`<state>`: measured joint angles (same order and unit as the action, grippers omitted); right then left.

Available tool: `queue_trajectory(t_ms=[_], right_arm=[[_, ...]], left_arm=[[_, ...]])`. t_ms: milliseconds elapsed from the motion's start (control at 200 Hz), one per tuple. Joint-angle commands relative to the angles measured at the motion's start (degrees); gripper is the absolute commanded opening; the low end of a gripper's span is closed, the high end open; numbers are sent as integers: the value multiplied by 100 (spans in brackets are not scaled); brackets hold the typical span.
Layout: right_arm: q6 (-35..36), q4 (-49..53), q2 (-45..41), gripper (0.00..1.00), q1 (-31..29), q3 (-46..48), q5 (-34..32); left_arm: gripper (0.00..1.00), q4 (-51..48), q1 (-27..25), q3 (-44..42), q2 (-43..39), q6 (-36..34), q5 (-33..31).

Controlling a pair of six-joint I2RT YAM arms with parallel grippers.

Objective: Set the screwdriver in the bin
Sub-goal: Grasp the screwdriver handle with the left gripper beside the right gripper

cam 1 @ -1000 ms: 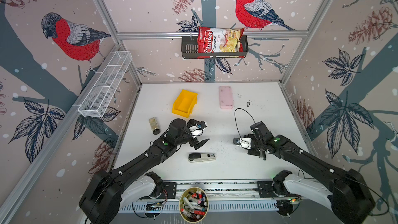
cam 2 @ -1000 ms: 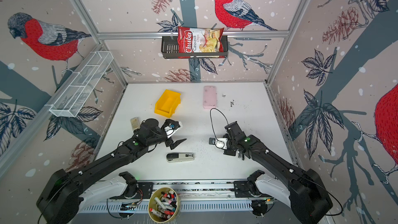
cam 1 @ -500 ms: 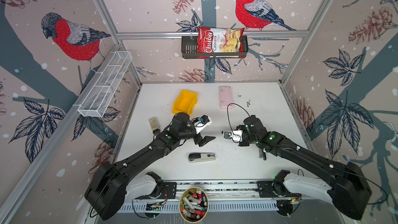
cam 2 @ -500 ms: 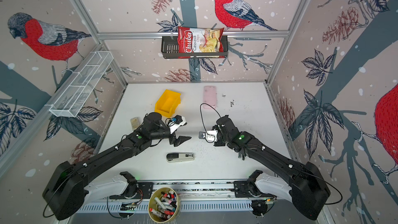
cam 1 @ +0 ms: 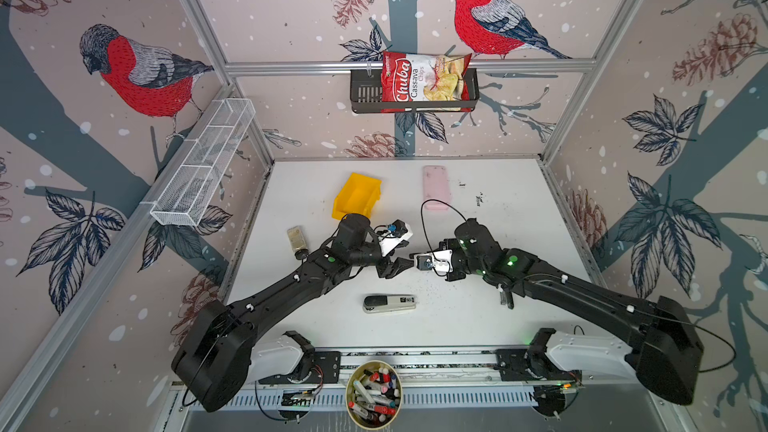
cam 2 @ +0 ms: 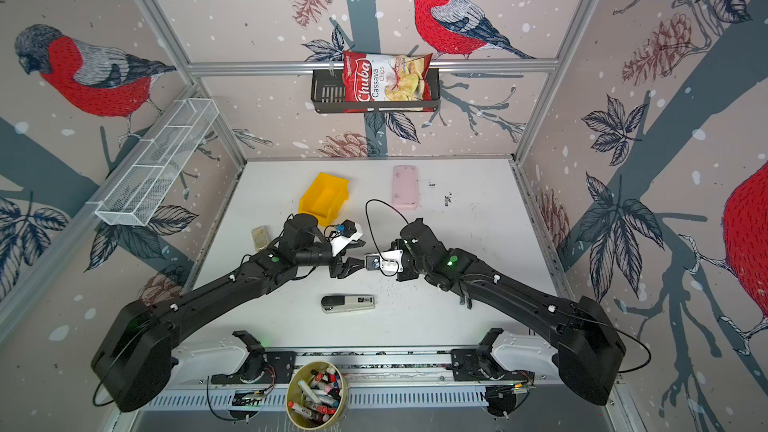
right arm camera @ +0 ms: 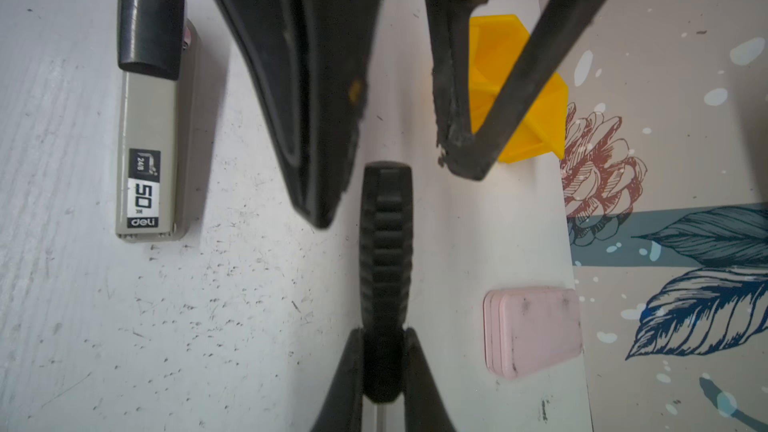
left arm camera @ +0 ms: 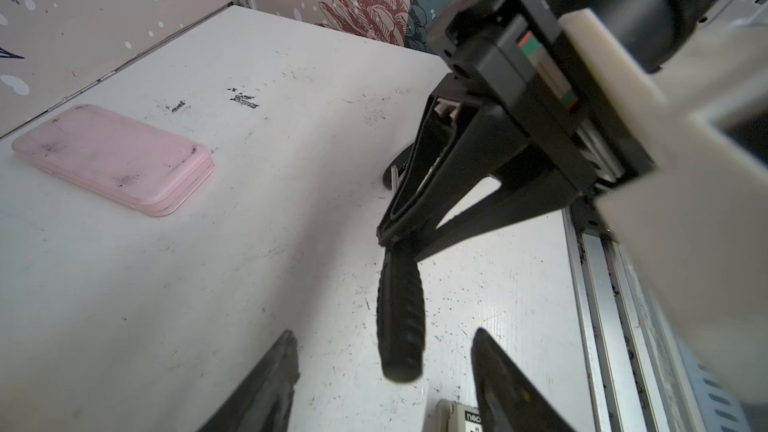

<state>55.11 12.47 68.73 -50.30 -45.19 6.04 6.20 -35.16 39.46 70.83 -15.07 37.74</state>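
Right wrist | right gripper (right arm camera: 384, 351) pinches screwdriver (right arm camera: 386, 259); left gripper (right arm camera: 390, 191) spread round its free end | centre your left, close, then release right.

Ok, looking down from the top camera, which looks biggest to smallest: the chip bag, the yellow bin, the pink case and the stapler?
1. chip bag
2. yellow bin
3. pink case and stapler: they look about alike, so no ranking.

White table (cam 1: 519, 209) carries the bin (cam 1: 356, 195), a pink case (cam 1: 435, 184), a grey stapler (cam 1: 389, 303)
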Motion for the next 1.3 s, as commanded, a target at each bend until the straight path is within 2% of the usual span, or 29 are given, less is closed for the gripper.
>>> queue_trajectory(t_ms=[0,430,1031,1181,1296], right_arm=[[-6,-63,34,2,-91,-74,-40],[355,120,193,2,-370,-295,-380],[1155,207,281,1,-573,-428,-691],[1247,212,281,1,-616,-446,-753],[1314,215,281,1,-630,-429,-728]], left_arm=[[65,-130,-8,92,58,-92,157],[46,-317,-9,184,205,-93,255],[41,-620,-9,361,427,-63,322],[33,-710,-9,490,534,55,336],[31,-928,-9,693,667,89,416]])
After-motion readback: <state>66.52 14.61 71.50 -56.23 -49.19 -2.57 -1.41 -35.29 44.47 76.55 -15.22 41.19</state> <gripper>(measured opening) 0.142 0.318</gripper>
